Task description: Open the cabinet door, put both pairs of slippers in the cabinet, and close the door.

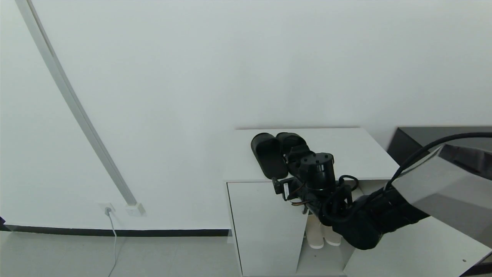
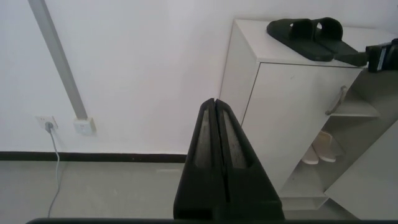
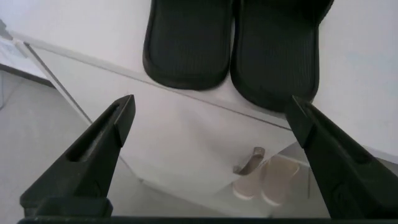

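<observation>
Cabinet (image 1: pixel 265 223), lower centre of our head view, stands open. Black slippers (image 1: pixel 269 154) rest on its top, heels at the front edge; we judge them light, pliable, best pinched there. Right gripper (image 3: pixel 211 109) spread before them; left gripper (image 2: pixel 215 102) pressed together.

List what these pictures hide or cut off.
1. Head view: the right arm covers part of the black slippers and the white slippers' tops.
2. Head view: the cabinet base is cut off by the lower edge.
3. Right wrist view: the black slippers' far ends run past the frame edge.
</observation>
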Tool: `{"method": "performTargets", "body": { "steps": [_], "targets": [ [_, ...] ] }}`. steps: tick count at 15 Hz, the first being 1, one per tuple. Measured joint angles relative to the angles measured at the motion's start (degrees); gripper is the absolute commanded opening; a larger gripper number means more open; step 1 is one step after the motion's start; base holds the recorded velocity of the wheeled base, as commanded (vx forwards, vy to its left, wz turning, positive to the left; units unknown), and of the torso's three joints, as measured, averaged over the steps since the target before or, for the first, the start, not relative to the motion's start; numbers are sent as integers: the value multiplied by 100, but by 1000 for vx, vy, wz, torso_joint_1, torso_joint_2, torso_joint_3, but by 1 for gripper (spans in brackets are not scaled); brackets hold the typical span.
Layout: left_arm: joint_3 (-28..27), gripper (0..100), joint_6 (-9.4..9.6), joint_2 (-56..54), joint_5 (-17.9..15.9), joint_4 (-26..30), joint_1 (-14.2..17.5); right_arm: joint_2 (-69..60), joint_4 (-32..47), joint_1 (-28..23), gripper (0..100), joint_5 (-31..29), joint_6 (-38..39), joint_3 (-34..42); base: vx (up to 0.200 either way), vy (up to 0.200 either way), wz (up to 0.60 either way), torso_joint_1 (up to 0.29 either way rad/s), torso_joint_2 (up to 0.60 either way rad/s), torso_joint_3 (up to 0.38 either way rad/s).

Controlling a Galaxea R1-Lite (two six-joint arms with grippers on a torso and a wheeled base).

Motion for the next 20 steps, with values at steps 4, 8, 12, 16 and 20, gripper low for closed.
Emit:
{"method": "performTargets", "body": {
  "steps": [4, 8, 12, 16, 20],
  "targets": [
    [0, 0, -9, 0, 0, -2, 0, -276, 240, 16, 100, -18, 206, -173, 100, 0, 0, 1, 1, 2],
    [0, 0, -20, 0, 0, 5, -5, -330, 183, 16, 100, -38, 208, -94, 200, 0, 0, -1, -7, 0],
    [0, 0, -20, 0, 2, 0, -5, -322, -38, 20, 100, -22, 208, 61, 200, 0, 0, 4, -1, 4],
    [-2, 0, -35, 0, 22, -2, -2, -171, -405, 16, 100, -18, 204, 206, 0, 0, 0, 0, 0, 0],
    [-2, 0, -39, 0, 27, -5, 0, 127, -608, 6, 100, 11, 200, 111, 0, 0, 0, 0, 0, 0]
  ]
}}
